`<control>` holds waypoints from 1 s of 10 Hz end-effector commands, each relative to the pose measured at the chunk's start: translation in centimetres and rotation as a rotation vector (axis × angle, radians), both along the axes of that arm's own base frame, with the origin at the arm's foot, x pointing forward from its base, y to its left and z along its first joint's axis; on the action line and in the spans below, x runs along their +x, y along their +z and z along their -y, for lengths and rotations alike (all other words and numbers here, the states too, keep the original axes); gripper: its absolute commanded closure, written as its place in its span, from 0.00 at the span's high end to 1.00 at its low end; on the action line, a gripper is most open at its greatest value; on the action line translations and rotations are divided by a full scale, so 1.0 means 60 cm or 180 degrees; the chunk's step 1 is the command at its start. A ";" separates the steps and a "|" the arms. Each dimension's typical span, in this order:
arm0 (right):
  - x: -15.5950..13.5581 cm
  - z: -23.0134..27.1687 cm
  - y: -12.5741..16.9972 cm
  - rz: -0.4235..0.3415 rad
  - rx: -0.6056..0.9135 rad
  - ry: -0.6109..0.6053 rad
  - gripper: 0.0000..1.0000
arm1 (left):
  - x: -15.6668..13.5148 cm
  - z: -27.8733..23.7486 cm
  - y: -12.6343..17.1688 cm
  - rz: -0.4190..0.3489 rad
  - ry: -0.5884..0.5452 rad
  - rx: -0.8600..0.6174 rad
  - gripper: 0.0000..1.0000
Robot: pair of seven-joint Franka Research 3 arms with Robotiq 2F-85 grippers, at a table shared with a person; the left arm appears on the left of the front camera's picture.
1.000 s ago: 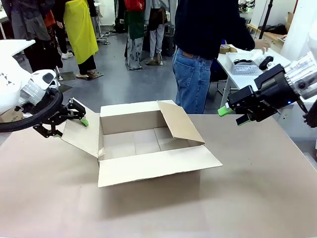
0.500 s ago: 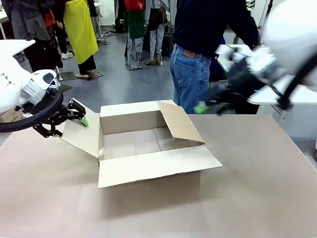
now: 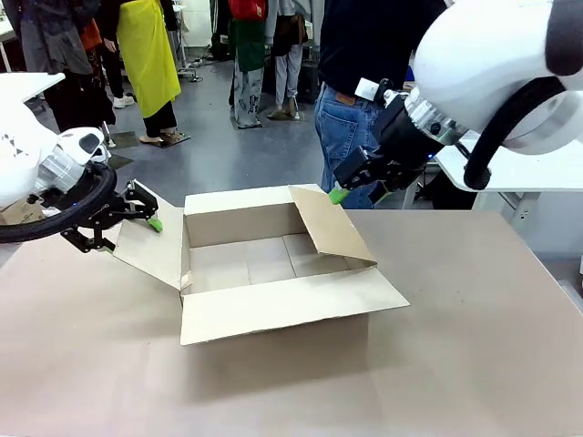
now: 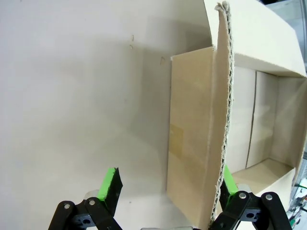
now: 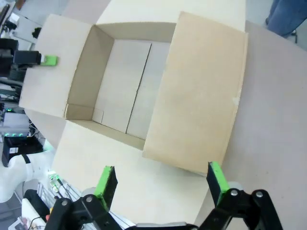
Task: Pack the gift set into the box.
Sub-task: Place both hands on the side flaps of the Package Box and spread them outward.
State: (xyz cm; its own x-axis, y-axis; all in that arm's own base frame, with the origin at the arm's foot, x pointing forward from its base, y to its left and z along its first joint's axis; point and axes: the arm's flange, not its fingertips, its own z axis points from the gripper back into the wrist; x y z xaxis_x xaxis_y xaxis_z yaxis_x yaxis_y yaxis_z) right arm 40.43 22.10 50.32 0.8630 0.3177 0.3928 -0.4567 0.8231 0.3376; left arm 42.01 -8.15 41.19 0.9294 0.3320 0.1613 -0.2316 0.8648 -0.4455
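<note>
My left tool [image 4: 168, 184] spread, straddling left flap [image 3: 150, 246] of box [image 3: 273, 305]; right tool [image 5: 160, 179] spread above right flap [image 3: 332, 228].

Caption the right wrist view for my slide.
Open right gripper hovers above the empty large brown corrugated cardboard box, its flaps spread open.

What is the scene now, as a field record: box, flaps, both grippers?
box: on the table, open, floor bare
left flap: splayed outward
right flap: leaning inward over the opening
left gripper: open, straddling the left flap's edge
right gripper: open, over the right flap
</note>
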 end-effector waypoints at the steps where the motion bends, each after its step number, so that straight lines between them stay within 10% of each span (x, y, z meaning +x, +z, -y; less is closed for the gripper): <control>1: 0.026 -0.115 -0.014 -0.0077 -0.0506 0.0113 1.00 | -0.001 0.002 0.001 -0.0042 0.0039 0.0048 1.00; 5: 0.086 -0.210 -0.051 -0.0457 -0.1064 -0.0305 1.00 | -0.001 0.002 0.001 -0.0042 0.0039 0.0048 1.00; 10: 0.107 -0.260 -0.094 -0.0229 -0.1616 -0.0388 1.00 | -0.001 0.002 0.001 -0.0042 0.0039 0.0048 1.00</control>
State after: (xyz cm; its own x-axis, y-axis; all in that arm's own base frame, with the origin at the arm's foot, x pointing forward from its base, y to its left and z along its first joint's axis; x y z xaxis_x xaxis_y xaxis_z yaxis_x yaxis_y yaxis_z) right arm 46.27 36.73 44.51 0.9229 0.3589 0.1395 -0.3497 0.9329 -0.0866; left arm 42.01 -8.11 41.17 0.9291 0.3330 0.1608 -0.2329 0.8646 -0.4451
